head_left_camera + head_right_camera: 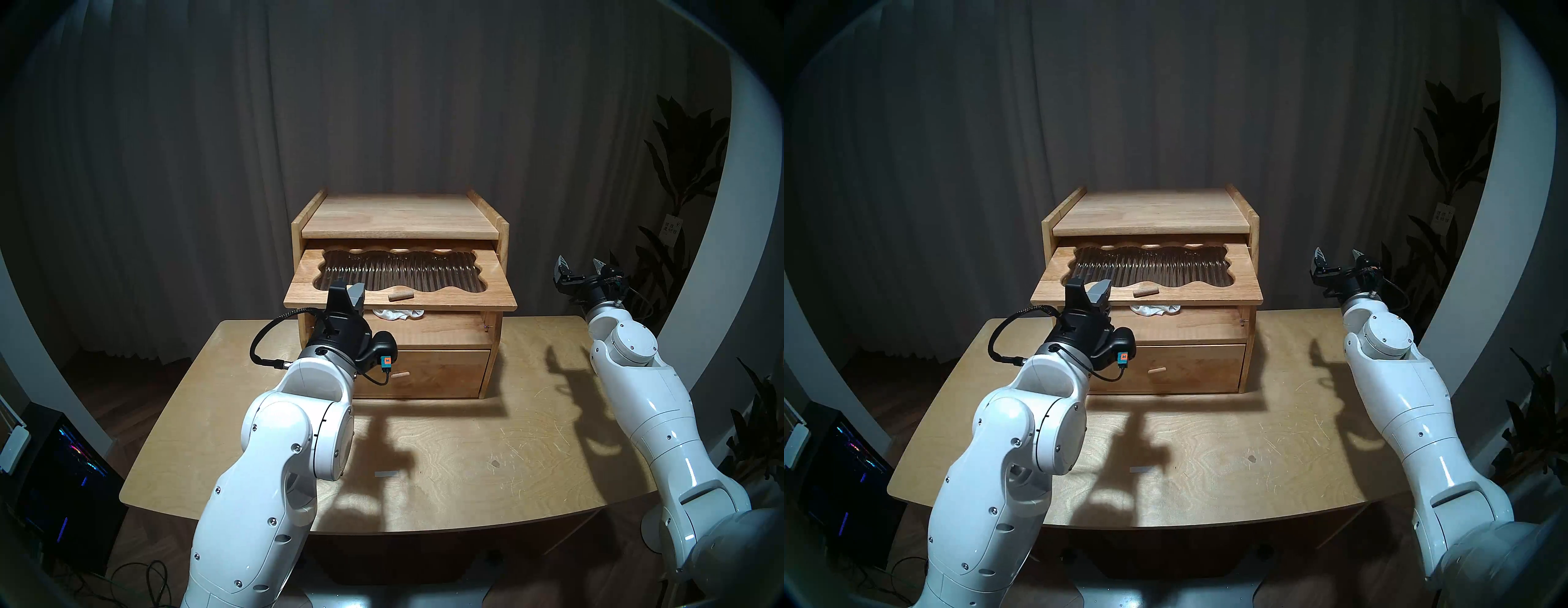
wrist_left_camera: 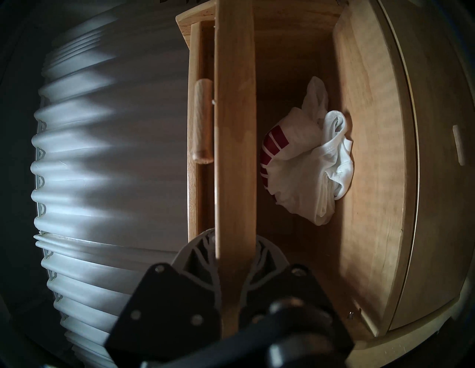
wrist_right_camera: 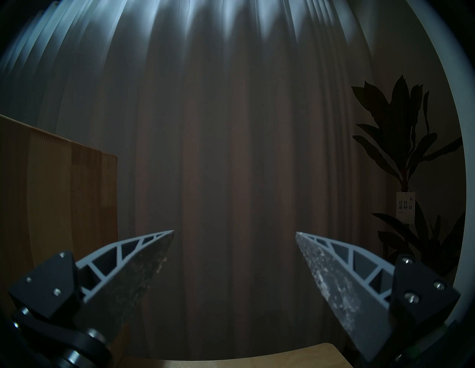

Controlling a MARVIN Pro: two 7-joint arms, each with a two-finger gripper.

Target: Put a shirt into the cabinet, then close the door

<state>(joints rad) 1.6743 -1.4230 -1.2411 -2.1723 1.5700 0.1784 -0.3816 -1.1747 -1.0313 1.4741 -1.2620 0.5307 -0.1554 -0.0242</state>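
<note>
The light-brown wooden cabinet [image 1: 399, 220] stands at the back of the table. Its door [image 1: 466, 293], with wavy ribbed glass and a peg handle [image 1: 401, 296], lies flat and sticks out forward above the open upper compartment. My left gripper [image 1: 350, 295] is shut on the door's front edge, left of the peg. In the left wrist view the fingers [image 2: 198, 246] clamp that door edge [image 2: 235, 128] from both sides. The white shirt [image 2: 308, 167] with red letters lies crumpled on the compartment floor, and its front shows below the door [image 1: 396, 314]. My right gripper [image 1: 581, 265] hangs open and empty, right of the cabinet.
A closed drawer [image 1: 441, 373] with a peg sits under the compartment. The wooden table [image 1: 466, 458] extends in front. A dark plant [image 3: 406, 154] stands at the right, curtains hang behind, and a computer [image 1: 63, 467] sits on the floor at the left.
</note>
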